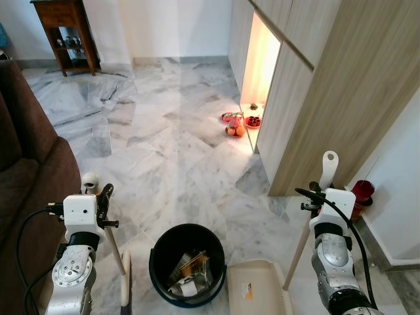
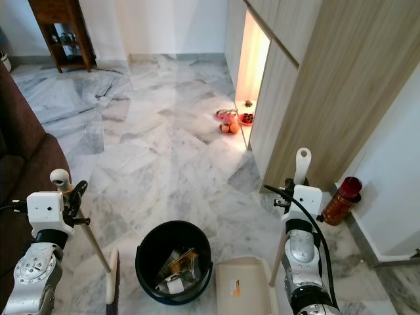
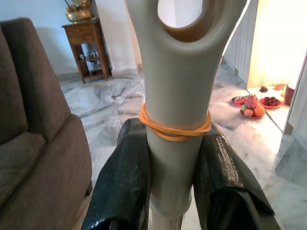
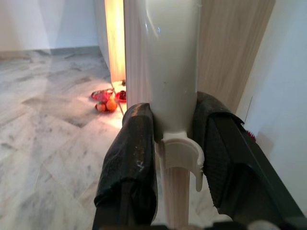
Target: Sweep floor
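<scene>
My left gripper [image 1: 100, 195] is shut on the cream top of the broom handle [image 3: 176, 96], just below an orange rubber band [image 3: 173, 128]. The wooden stick slants down to the broom head [image 1: 125, 283] on the marble floor, left of the black bucket [image 1: 187, 262]. My right gripper [image 1: 321, 197] is shut on the white grip of the dustpan handle [image 4: 172, 62]; its stick runs down to the cream dustpan [image 1: 257, 290], which lies right of the bucket. Paper and scraps lie inside the bucket.
A brown sofa [image 1: 26, 170] stands close on my left. On the right is a wooden wardrobe wall [image 1: 315, 98] with a lit niche; plates of fruit [image 1: 237, 123] lie on the floor before it. A red container [image 2: 341, 200] stands by the right wall, a dark wooden cabinet [image 1: 65, 33] far back.
</scene>
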